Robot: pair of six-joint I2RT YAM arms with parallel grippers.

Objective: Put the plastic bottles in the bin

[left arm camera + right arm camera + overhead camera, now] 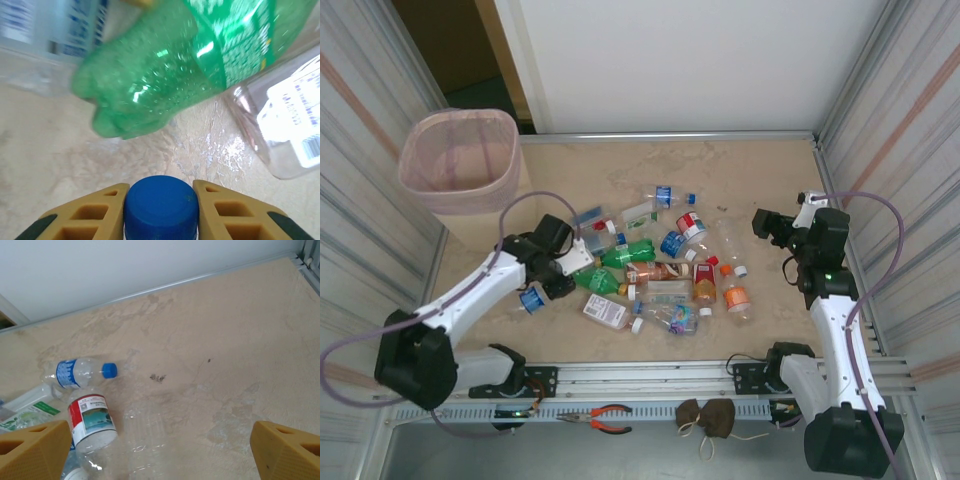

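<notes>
Several plastic bottles, clear, green and orange-brown, lie scattered over the middle of the beige table. The pale pink bin stands at the far left corner. My left gripper is low at the pile's left edge, shut on the blue cap of a bottle; a green bottle and a clear white-labelled one lie just ahead. My right gripper hovers open over the table's right side, its fingers wide apart and holding nothing. To its left lie a blue-capped bottle, a red-labelled bottle and a bare clear one.
Corrugated metal walls close in both sides and a white panel stands at the back. Beyond the near metal rail lie red-handled pliers and a brown pouch. Bare tabletop lies behind the pile and at far right.
</notes>
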